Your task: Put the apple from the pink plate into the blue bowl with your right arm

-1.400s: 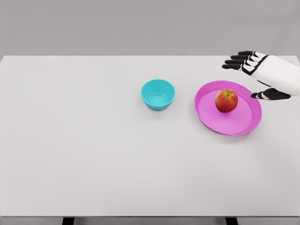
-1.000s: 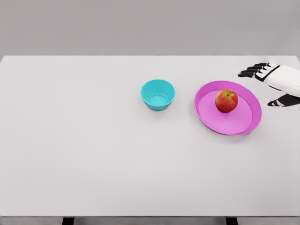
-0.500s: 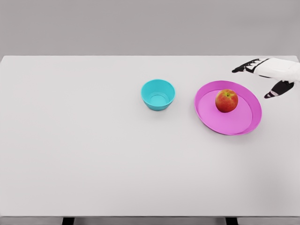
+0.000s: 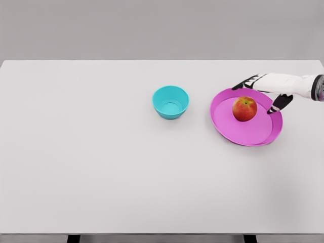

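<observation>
Right hand: the right hand [image 4: 266, 91] is seen reaching in from the table's right edge, over the far right rim of the pink plate, with fingers spread apart and nothing held.
Finger placement: dark fingers [image 4: 243, 84] are stretched past the far side of the apple, and the thumb [image 4: 278, 104] is angled down on its right; no contact with the fruit can be made out.
Apple: the apple [image 4: 244, 109] is resting upright on the pink plate [image 4: 238, 134], in its far half, near the table's right edge.
Blue bowl: the blue bowl [image 4: 170, 102] is standing empty to the left of the plate, well apart from it, near the middle of the table [image 4: 101, 167].
Risk, roll: the round apple could be nudged off toward the bowl side if the fingers are closed before both sides are bracketed.
Risk, plate: the light plate could be dragged or tipped if its raised rim is caught by the thumb.
Risk, drop: a shallow fingertip hold could be lost during the carry.
Obstacles: nothing is seen lying between plate and bowl; only the two rims have to be cleared.
Left arm: none is visible.
</observation>
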You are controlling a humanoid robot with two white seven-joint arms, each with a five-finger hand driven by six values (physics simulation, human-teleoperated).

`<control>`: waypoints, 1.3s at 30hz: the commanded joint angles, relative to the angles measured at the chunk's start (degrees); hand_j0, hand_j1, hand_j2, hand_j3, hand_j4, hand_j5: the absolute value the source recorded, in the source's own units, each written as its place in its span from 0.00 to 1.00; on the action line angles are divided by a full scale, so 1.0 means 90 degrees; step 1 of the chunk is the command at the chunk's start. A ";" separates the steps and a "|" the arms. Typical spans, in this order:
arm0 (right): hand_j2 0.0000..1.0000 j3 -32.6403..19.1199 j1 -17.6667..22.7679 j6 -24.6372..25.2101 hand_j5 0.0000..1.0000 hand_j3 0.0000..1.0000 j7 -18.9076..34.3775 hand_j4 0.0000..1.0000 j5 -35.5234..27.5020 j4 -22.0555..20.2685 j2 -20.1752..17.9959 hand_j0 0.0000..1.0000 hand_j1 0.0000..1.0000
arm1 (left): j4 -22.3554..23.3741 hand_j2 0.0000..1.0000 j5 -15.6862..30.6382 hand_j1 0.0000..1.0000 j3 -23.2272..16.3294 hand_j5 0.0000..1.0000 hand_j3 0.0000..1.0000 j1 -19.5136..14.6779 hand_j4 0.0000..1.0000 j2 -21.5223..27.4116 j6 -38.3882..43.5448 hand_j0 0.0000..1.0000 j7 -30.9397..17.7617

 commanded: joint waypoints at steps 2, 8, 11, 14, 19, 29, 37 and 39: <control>1.00 0.0240 0.0000 0.0016 1.00 1.00 -0.0002 1.00 -0.0025 0.0204 0.0104 1.00 1.00 | 0.0000 1.00 0.0008 1.00 -0.0001 1.00 1.00 0.0000 1.00 0.0000 -0.0003 1.00 -0.0002; 1.00 0.0387 -0.0049 0.0016 1.00 1.00 -0.0002 1.00 -0.0024 0.0380 0.0144 1.00 1.00 | 0.0000 1.00 -0.0002 1.00 -0.0001 1.00 1.00 0.0000 1.00 0.0000 0.0007 1.00 -0.0002; 1.00 0.0436 -0.0098 0.0016 1.00 1.00 -0.0002 1.00 -0.0024 0.0458 0.0183 1.00 1.00 | 0.0000 1.00 -0.0002 1.00 -0.0001 1.00 1.00 0.0000 1.00 0.0000 -0.0003 1.00 -0.0002; 1.00 0.0455 -0.0176 0.0016 1.00 1.00 -0.0002 1.00 -0.0024 0.0468 0.0271 1.00 1.00 | 0.0000 1.00 -0.0002 1.00 -0.0001 1.00 1.00 0.0000 1.00 0.0000 -0.0003 1.00 -0.0002; 1.00 0.0611 -0.0313 0.0016 1.00 1.00 -0.0002 1.00 -0.0024 0.0624 0.0397 1.00 1.00 | 0.0000 1.00 -0.0002 1.00 -0.0001 1.00 1.00 0.0000 1.00 0.0000 0.0007 1.00 -0.0002; 1.00 0.0816 -0.0352 0.0016 1.00 1.00 -0.0002 1.00 -0.0024 0.0673 0.0427 1.00 1.00 | 0.0000 1.00 -0.0002 1.00 -0.0001 1.00 1.00 0.0000 1.00 0.0000 -0.0003 1.00 -0.0002; 0.60 0.0816 -0.0352 0.0016 0.60 0.60 -0.0002 0.60 -0.0024 0.0654 0.0427 0.60 0.60 | 0.0000 1.00 -0.0002 1.00 -0.0001 1.00 1.00 0.0000 1.00 0.0000 -0.0003 1.00 -0.0002; 0.60 0.0816 -0.0352 0.0016 0.60 0.60 -0.0002 0.60 -0.0024 0.0653 0.0427 0.60 0.60 | 0.0000 1.00 -0.0002 1.00 -0.0001 1.00 1.00 0.0000 1.00 0.0000 -0.0003 1.00 -0.0002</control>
